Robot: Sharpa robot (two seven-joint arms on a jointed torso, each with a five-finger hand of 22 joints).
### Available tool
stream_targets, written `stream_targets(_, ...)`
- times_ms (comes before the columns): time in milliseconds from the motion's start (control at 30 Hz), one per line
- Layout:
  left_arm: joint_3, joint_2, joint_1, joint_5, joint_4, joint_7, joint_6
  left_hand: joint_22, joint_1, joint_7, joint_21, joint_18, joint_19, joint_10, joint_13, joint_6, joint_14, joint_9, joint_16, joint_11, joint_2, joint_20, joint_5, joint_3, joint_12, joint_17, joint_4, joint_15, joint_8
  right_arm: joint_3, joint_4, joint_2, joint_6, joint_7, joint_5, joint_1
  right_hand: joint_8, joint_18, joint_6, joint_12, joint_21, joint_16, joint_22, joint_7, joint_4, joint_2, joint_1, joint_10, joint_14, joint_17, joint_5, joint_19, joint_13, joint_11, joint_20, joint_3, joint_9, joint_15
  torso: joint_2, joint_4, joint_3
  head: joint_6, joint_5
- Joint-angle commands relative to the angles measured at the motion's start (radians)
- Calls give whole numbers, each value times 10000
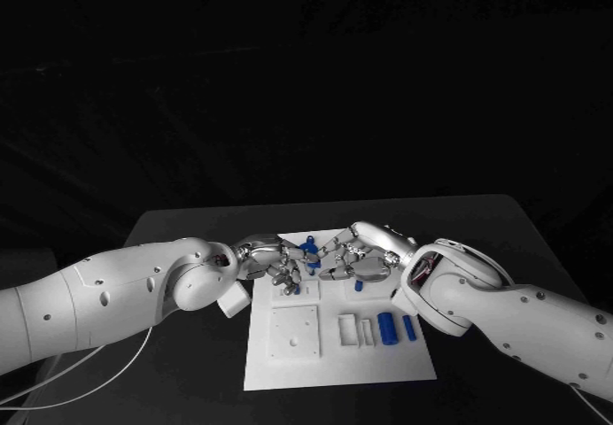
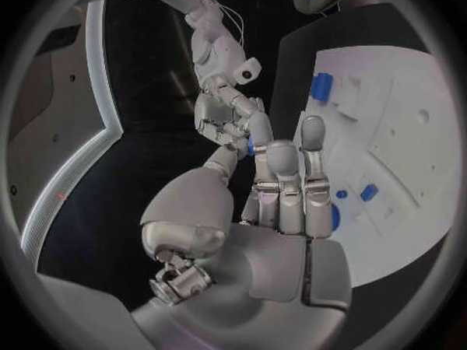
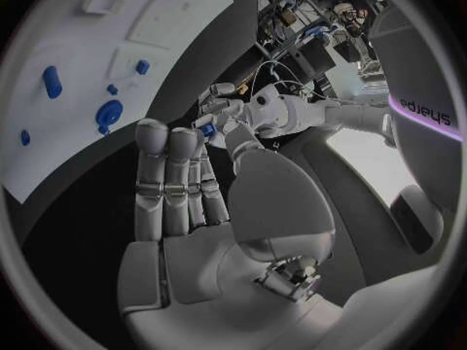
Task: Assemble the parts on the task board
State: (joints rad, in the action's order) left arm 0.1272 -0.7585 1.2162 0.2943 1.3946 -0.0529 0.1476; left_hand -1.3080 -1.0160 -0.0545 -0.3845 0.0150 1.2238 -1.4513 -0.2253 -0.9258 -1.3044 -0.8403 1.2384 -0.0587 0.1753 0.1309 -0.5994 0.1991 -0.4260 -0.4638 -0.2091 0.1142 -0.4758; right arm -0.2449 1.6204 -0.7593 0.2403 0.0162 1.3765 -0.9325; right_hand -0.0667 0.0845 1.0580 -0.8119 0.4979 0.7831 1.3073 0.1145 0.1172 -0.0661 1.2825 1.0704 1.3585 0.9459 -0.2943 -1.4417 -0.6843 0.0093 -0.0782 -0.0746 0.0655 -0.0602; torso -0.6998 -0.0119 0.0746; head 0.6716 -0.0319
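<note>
Both robot hands meet above the far half of the white rectangular task board [image 1: 288, 367], which lies in the middle of the black counter [image 1: 511, 230]. The left robot hand [image 1: 271, 263] and the right robot hand [image 1: 347, 254] are fingertip to fingertip, and between them sits a small blue plastic part [image 1: 312, 251], lifted clear of the board. In both wrist views the same blue piece shows right at the meeting fingertips. The left robot hand has its fingers drawn together toward the part; the right one holds its long fingers fairly straight with the thumb brought across to the piece. Which of the two truly bears the part, or whether both pinch it, cannot be told from these pictures.

As for progress, the job looks to be in its middle. A second small blue part [image 1: 359, 286] rests on the board just under the right robot hand. Along the near half, two blue cylindrical parts [image 1: 386, 321] lie side by side toward the right edge, beside pale white blocks [image 1: 347, 329], and a flat white square plate [image 1: 292, 334] sits near the left edge. These appear loose and unplaced. The piece in hand seems to be in the middle of a handover or a turn, so seating it and the remaining parts is left to do.
</note>
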Motion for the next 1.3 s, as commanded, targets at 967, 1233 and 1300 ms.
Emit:
stream_targets(967, -10, 73, 196, 3385, -522, 4046, -1404, -167, -67, 533, -207, -3, 198, -420, 34, -843, -411, -27, -82, -106, -234, 124, -407, 744, 13, 11, -726, 102, 286, -614, -817, -226, 1157, -188, -620, 5, 43, 179, 17, -199, -15, 76, 556, -48, -98, -73, 133, 13, 6, -106, -149, -204, 330, -8, 10, -308, 3, 22, 87, 22, -10, 57, -18)
stream_targets(1233, -8, 438, 430, 5338, -869, 5525, -1549, -180, 169, 614, -304, -32, 324, -548, -45, -940, -622, -314, -83, -135, -412, 209, -1252, 908, -192, -99, -703, 183, 125, -1084, -1492, -299, 1388, -172, -1064, -177, 43, 173, 24, -191, 18, 83, 564, -49, -90, -154, 96, 18, 3, -108, -467, -210, 375, -16, 3, -463, 3, 16, 148, 65, -7, 183, -82)
stream_targets(1300, 6, 575, 456, 5680, -994, 5748, -1583, -188, 225, 626, -334, -39, 319, -551, -78, -935, -627, -436, -55, -135, -423, 221, -1425, 946, -268, -142, -703, 195, 69, -1120, -1632, -298, 1422, -168, -1118, -232, 44, 172, 29, -188, 21, 82, 564, -50, -86, -172, 90, 22, 1, -109, -516, -211, 386, -18, 1, -500, 2, 14, 148, 64, -2, 205, -87)
